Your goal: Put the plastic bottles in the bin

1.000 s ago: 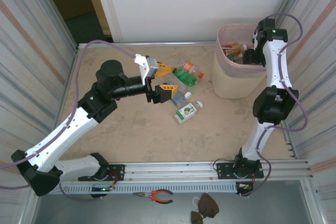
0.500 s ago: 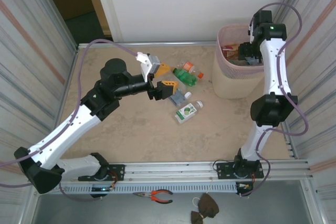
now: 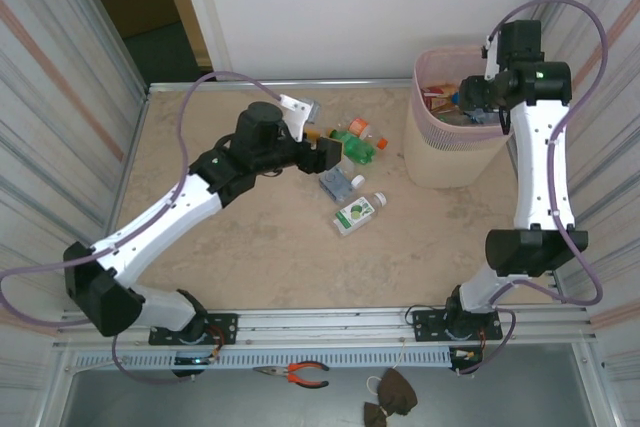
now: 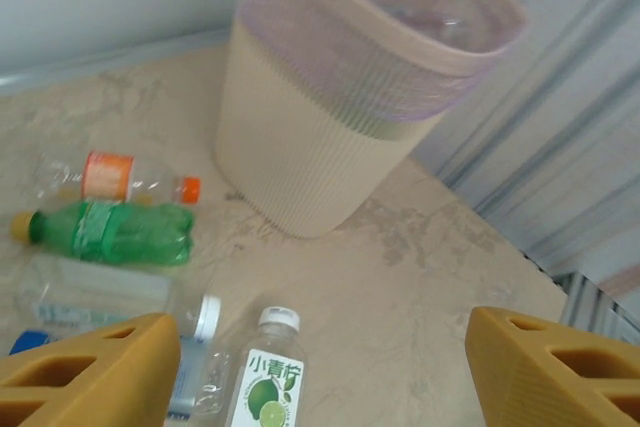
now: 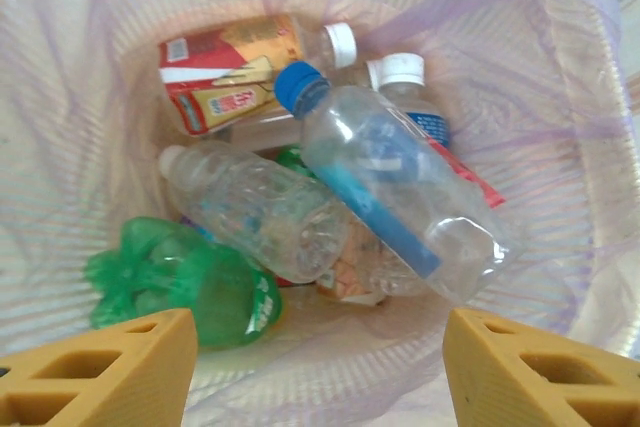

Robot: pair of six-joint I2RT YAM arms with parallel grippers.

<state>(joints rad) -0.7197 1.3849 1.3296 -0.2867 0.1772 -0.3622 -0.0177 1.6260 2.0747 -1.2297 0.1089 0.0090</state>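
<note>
Several plastic bottles lie left of the bin [image 3: 447, 147]: an orange-labelled one [image 3: 361, 128], a green one [image 3: 358, 148], a clear blue-labelled one [image 3: 338, 185] and a lime-labelled one [image 3: 358, 211]. My left gripper [image 3: 322, 145] hovers open just left of them, nothing between its fingers. In the left wrist view the lime-labelled bottle [image 4: 265, 377] lies on the table below the open gripper [image 4: 320, 377], with the bin [image 4: 330, 117] beyond. My right gripper [image 3: 470, 97] hangs open over the bin. Below the right gripper [image 5: 320, 377] lie a blue-capped clear bottle [image 5: 390, 177], a green one [image 5: 190, 287] and a red-labelled one [image 5: 235, 72].
Corrugated metal walls close in both sides of the table [image 3: 250, 237]. A purple liner [image 5: 560, 67] covers the bin's inside. Pliers [image 3: 300, 374] lie on the rail shelf in front of the arm bases.
My left arm has stretched out to the right and farther back, bringing its gripper up to the loose bottles. My right arm has risen above the bin.
</note>
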